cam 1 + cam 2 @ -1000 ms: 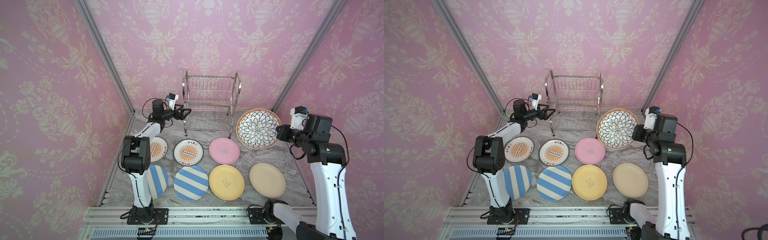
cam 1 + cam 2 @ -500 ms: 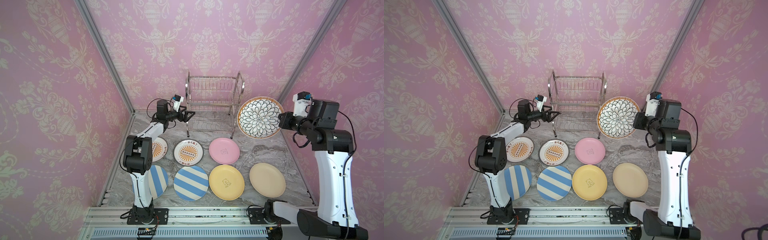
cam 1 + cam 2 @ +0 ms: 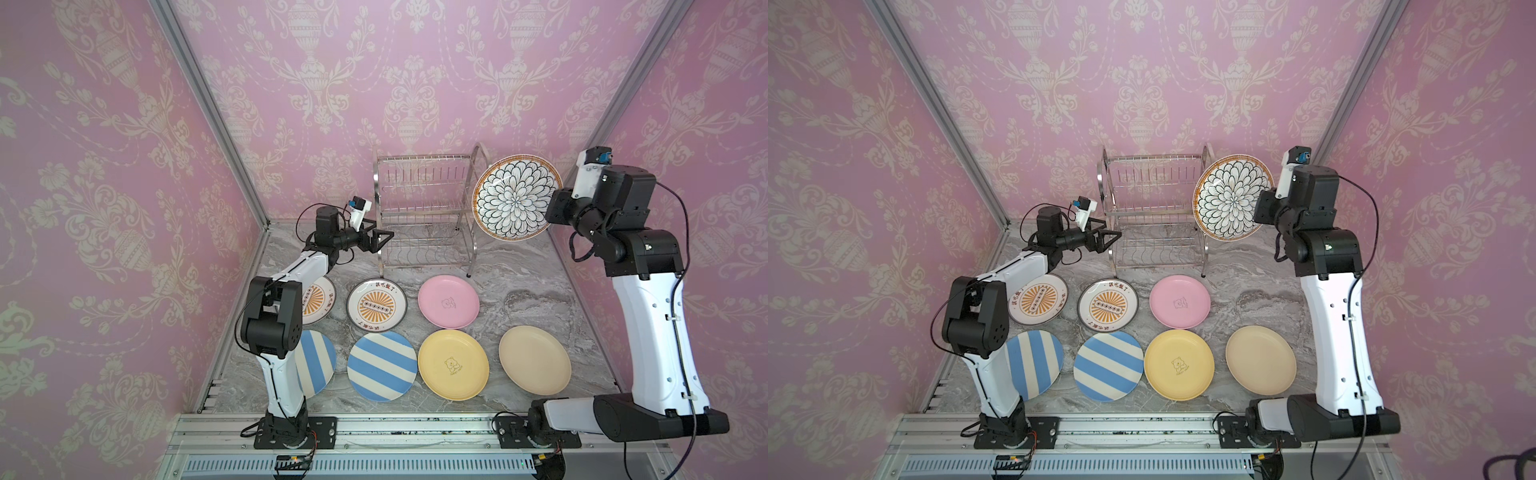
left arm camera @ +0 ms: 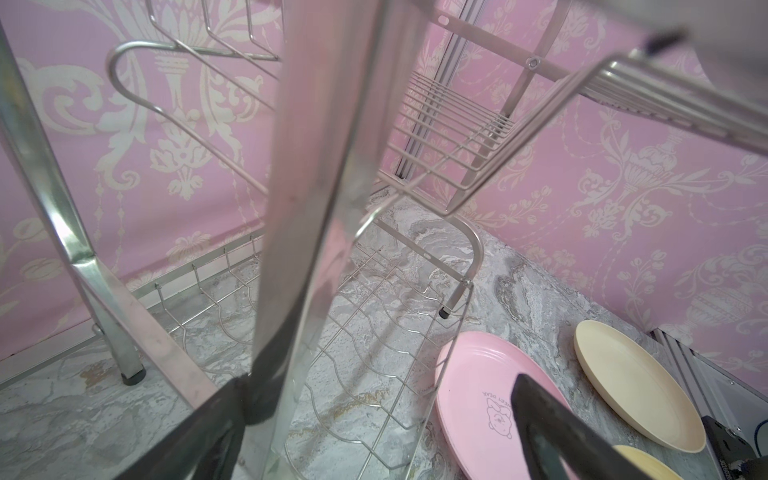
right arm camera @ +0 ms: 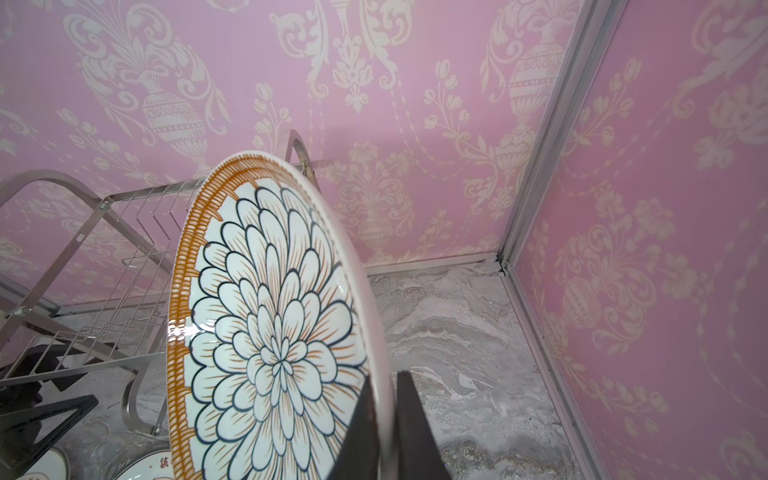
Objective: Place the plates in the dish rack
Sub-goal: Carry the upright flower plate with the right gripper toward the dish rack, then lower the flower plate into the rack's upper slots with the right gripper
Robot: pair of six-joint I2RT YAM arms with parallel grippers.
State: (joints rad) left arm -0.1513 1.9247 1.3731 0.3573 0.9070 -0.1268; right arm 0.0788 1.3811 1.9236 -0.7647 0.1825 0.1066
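Note:
My right gripper is shut on the rim of the dark scale-patterned plate. It holds the plate on edge in the air beside the dish rack's right frame. My left gripper is open, and its jaws straddle the rack's front left tube. On the marble lie two sunburst plates, a pink plate, a yellow plate, a beige plate and two striped plates. Both rack tiers hold no plates.
Pink patterned walls close in the left, back and right sides, and the rack stands near the back wall. A metal rail with both arm bases runs along the front edge. My left arm covers part of the leftmost plates.
My right arm has lifted the scale-patterned plate higher, up beside the rack's upper tier. The left gripper and the rack have shifted slightly to the right.

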